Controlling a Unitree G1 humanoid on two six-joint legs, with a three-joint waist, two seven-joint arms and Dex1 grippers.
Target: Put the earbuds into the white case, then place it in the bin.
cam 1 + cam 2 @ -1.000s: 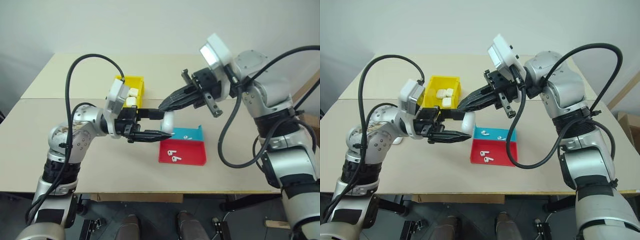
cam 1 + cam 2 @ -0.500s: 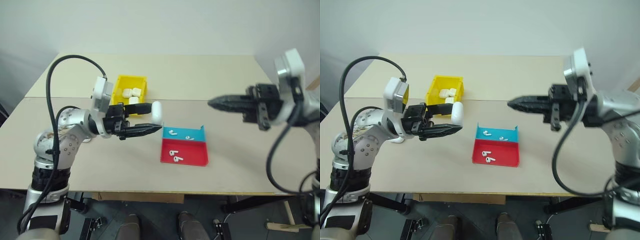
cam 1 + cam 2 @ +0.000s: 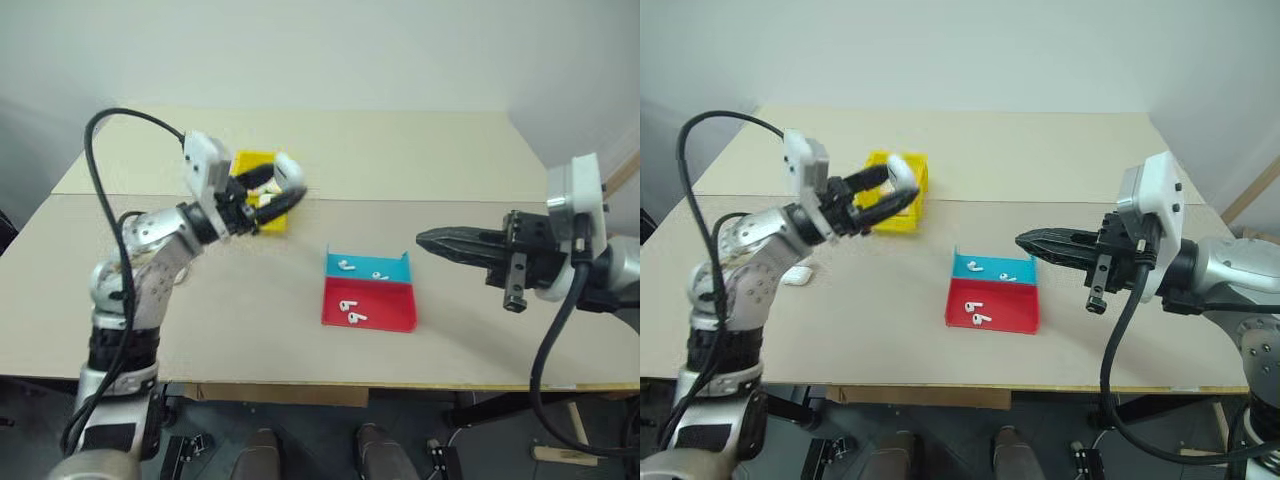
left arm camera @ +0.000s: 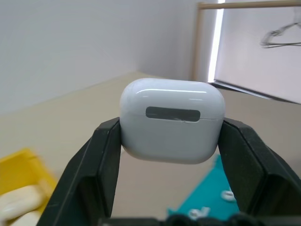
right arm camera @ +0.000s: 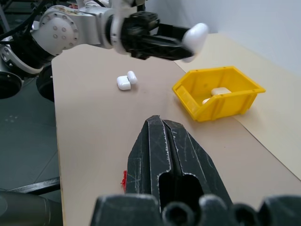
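Tabletop behind, glossy white case (image 4: 171,120) lid closed, rounded.

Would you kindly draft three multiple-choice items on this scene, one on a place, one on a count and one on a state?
1. Where is the white case that the left gripper holds?
A. raised near the yellow bin
B. lying in the red tray
C. resting on the floor

2. How many earbuds lie in the red tray?
A. none
B. two
C. five

3. How does the right gripper stand?
A. clamped on an earbud
B. wide open
C. shut and holding nothing

Answers: 1 A, the case sits between the black fingers beside the bin. 2 B, two white earbuds show on the red. 3 C, its fingers meet with nothing between them.
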